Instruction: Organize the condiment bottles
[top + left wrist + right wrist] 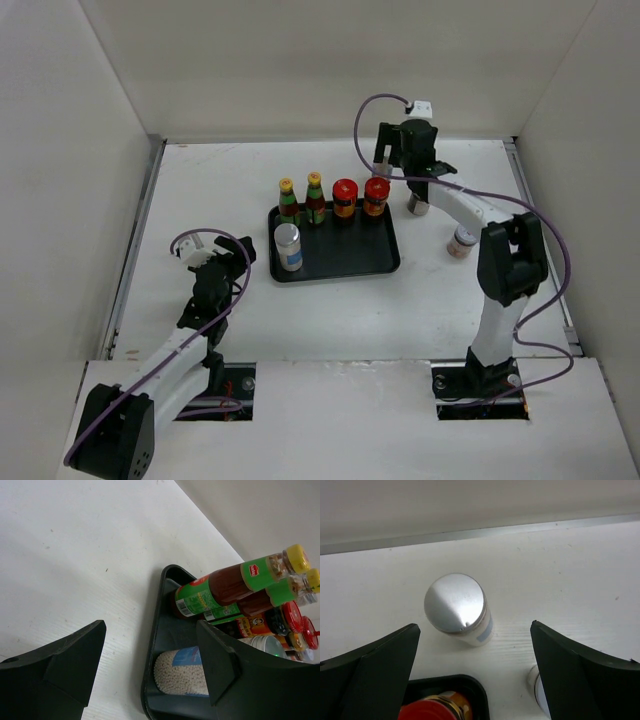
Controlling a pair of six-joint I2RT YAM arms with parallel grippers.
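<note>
A black tray (372, 262) holds two yellow-capped sauce bottles (287, 200) (315, 197), two red-lidded jars (345, 197) (377, 195) and one white shaker jar (288, 247). Three more shakers stand on the table behind and right of the tray, one (417, 205) under my right gripper and two (461, 241) nearer. My right gripper (412, 170) is open above the far shaker (455, 602), fingers either side (475, 627). My left gripper (240, 262) is open and empty left of the tray, facing the shaker in the tray (182, 670).
White walls enclose the table on the left, back and right. The tray's left rim (159, 630) lies beyond my left fingers (75, 660). The tray corner (475, 690) and a red-lidded jar (432, 710) sit just below my right gripper.
</note>
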